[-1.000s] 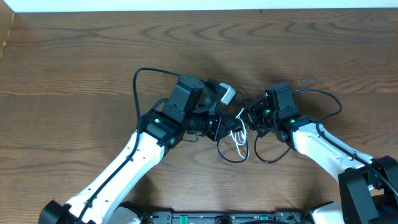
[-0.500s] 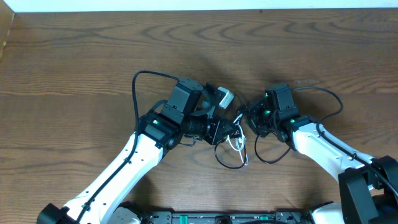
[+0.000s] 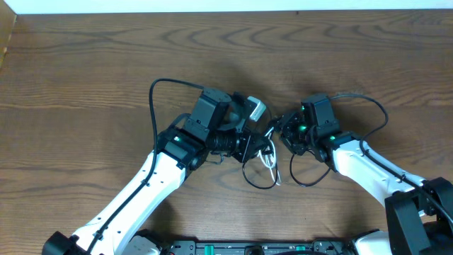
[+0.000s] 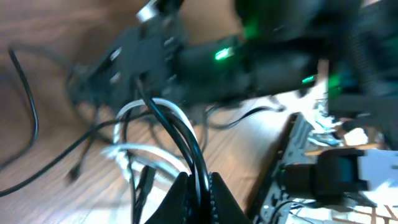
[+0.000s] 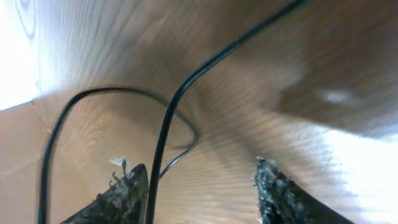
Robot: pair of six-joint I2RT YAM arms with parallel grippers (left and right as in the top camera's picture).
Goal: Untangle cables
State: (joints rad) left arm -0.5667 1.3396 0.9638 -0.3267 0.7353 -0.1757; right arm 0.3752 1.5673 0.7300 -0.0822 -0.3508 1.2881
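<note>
1. Wooden counter (image 3: 85, 85) under both arms.
2. At mid-counter, left gripper (image 4: 198, 186) clenched on the black and white cables (image 4: 180, 134).
3. Beside them, right gripper (image 5: 199, 167) released, fingers apart.

We see the white-shelled left arm (image 3: 152, 177) and its twin, the white-shelled right arm (image 3: 368, 166). Both have long links in smooth, rounded white covers, with blocky matte-black housings at the joints and wrists. Small green indicator lights (image 3: 304, 128) glow on the black blocks. A thick black wire (image 3: 151, 99) loops out from each arm. The left wrist bears a pale grey camera housing (image 3: 256, 108). In the right wrist view, the dark tapering fingers (image 5: 277, 190) have rough, frayed edges.
</note>
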